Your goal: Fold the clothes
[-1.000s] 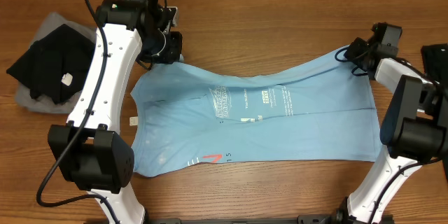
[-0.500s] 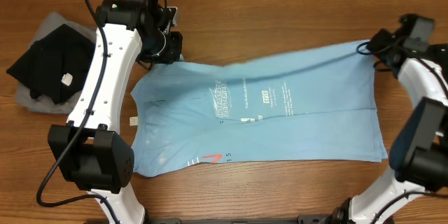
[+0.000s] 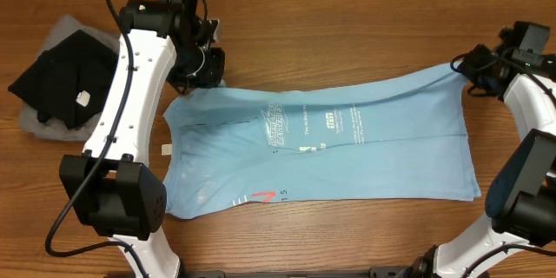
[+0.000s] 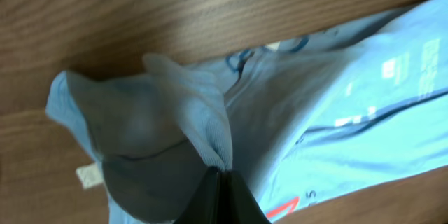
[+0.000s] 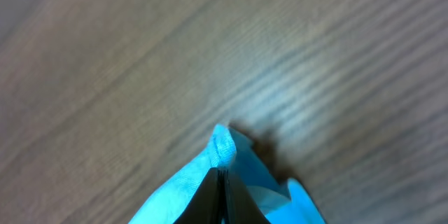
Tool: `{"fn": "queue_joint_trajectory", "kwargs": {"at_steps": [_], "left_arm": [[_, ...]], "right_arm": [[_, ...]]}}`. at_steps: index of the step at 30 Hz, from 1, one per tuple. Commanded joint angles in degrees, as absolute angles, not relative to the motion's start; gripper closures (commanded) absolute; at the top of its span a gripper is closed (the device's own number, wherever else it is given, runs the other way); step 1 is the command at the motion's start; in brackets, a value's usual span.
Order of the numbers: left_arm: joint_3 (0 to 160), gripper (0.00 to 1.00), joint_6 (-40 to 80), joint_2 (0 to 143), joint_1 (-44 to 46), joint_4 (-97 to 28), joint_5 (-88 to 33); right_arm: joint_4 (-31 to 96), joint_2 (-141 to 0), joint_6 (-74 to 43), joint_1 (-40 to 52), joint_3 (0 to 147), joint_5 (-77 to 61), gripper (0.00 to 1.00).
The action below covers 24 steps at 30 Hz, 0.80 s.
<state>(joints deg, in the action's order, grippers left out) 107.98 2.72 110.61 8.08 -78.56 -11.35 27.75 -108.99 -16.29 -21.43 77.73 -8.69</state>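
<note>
A light blue T-shirt (image 3: pixel 321 152) with white print lies spread across the wooden table, stretched between my two grippers. My left gripper (image 3: pixel 206 74) is shut on its far left corner; the left wrist view shows the fingers (image 4: pixel 222 182) pinching a bunched fold of blue cloth (image 4: pixel 189 105). My right gripper (image 3: pixel 469 62) is shut on the far right corner; in the right wrist view the fingers (image 5: pixel 222 182) clamp a small peak of blue cloth (image 5: pixel 224 143) above the wood.
A black garment (image 3: pixel 65 78) lies on a grey one (image 3: pixel 35 122) at the far left of the table. A small white tag (image 3: pixel 163 149) lies beside the shirt's left edge. Bare wood runs along the far side.
My right gripper has pulled the shirt's far right corner outward to the right, but the far edge still sags. The left gripper has stayed in place, holding its corner.
</note>
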Motion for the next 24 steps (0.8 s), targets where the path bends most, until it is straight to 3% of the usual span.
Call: {"fn": "queue_joint_trajectory", "kwargs": {"at_steps": [1,24], "left_arm": [[108.16,0.96,1.23,109.25,7.99,-80.20,-8.51],[108.12,0.94,-0.47,109.23,5.21,-87.53,-4.25]], "right_arm": [[29.93,-106.94,-16.78,-22.72,78.91,-9.10,0.96],[48.53,-104.14,-21.02,-30.09,78.89,-10.22,0.96]]}}
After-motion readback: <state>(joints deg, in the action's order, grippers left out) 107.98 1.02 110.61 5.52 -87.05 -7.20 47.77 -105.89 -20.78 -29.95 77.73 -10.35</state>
